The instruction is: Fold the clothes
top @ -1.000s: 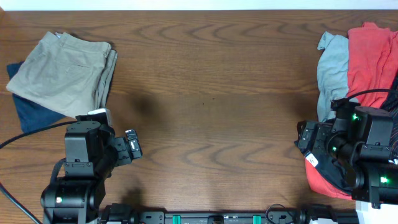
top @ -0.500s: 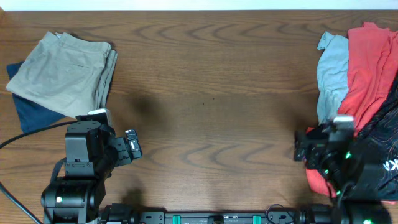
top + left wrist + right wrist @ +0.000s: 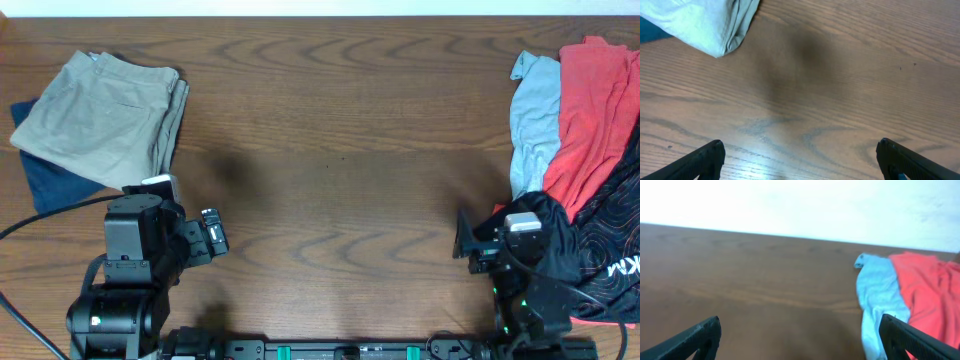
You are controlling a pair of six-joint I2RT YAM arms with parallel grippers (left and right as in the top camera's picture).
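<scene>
Two grippers hang over the near half of the wooden table (image 3: 330, 120), one toward each end, and neither holds anything. The left gripper (image 3: 214, 236) sits above bare wood near the table's front left. In its wrist view the two dark fingers (image 3: 707, 157) stand wide apart at the bottom corners, with only tabletop between them. The right gripper (image 3: 464, 235) is near the table's front right. Its fingers (image 3: 702, 337) are also spread far apart one over bare wood and one over the edge of the clothes, pointing across the table toward the far edge.

The khaki shorts (image 3: 100, 125) lie folded at the table's far left corner, with the back pocket facing up. They rest on top of a dark navy garment (image 3: 45, 180) that sticks out beneath them on the side toward the table's front. The left wrist view shows a folded corner of the shorts flat on the wood, apart from the fingers.

At the table's right end is a loose heap of clothes: a pale blue garment (image 3: 535, 110), a red garment (image 3: 590, 110) overlapping it, and black cloth (image 3: 550, 245) that lies on the table beneath the right arm. The middle of the table shows wood grain and soft shadows.
</scene>
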